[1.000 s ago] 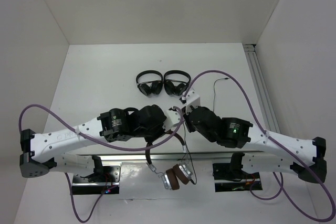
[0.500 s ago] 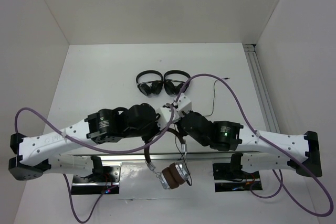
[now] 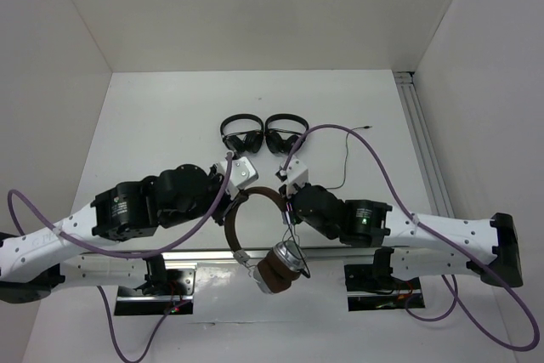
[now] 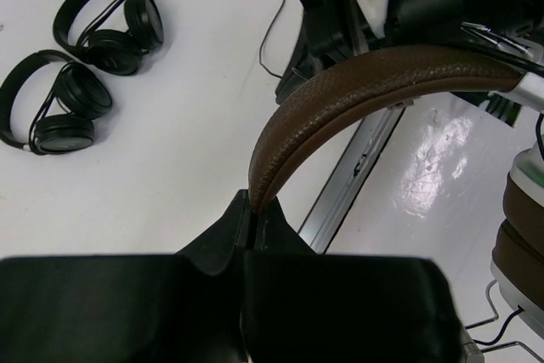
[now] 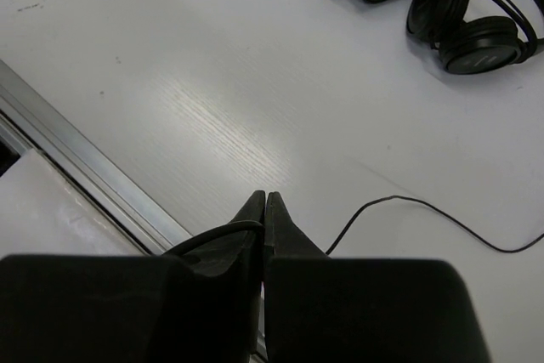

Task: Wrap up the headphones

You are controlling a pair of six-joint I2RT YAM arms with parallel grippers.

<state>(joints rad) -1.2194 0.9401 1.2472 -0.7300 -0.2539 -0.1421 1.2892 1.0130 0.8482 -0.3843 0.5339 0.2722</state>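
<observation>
Brown headphones (image 3: 257, 196) held up off worktop (image 3: 153, 125), over near edge at middle, between both arms; earcups (image 3: 276, 266) hang low.

Grip: left gripper (image 4: 255, 208) clamped tight on headband (image 4: 374, 82), at one side of arc. Also right gripper (image 5: 265, 201) closed, thin cable (image 5: 408, 206) seems pinched at tips; rest lies slack toward right edge.

Step, as I judge: wind cable around headband.

To do well:
- left holds headband steady
- right leads cable in close, even turns
- light tension, no jerk at earcup joint
- stay clear of two black headsets (image 3: 242, 138) behind
</observation>
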